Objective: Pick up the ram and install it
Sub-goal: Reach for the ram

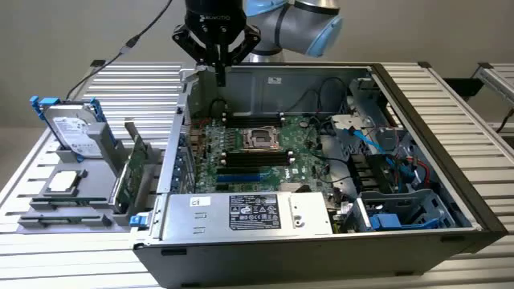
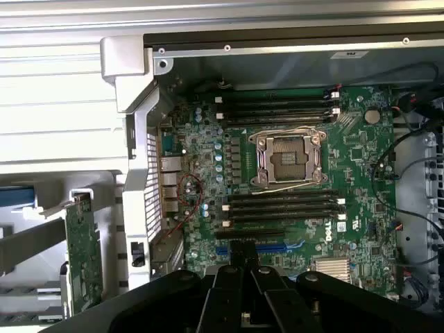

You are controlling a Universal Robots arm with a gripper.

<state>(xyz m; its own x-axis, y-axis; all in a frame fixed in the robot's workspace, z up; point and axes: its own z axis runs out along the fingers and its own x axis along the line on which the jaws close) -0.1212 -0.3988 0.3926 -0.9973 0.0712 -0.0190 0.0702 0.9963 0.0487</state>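
My gripper (image 1: 218, 71) hangs shut above the back corner of the open computer case (image 1: 449, 180), on the exterior view's left, with nothing between its fingers. In the wrist view the closed fingertips (image 2: 244, 260) point down over the green motherboard (image 2: 354, 149). Below them lie the long black memory slots (image 2: 284, 205), a second bank (image 2: 277, 109), and the empty metal CPU socket (image 2: 288, 158) between the two banks. The ram is out of view.
A larger green expansion card (image 1: 131, 174) stands in a grey holder (image 1: 64, 211) on the exterior view's left, beside a hard drive (image 1: 71, 129) in a blue frame. The power supply (image 1: 249, 212) fills the case's front. Blue cables and drive bays (image 1: 386, 180) crowd its right side.
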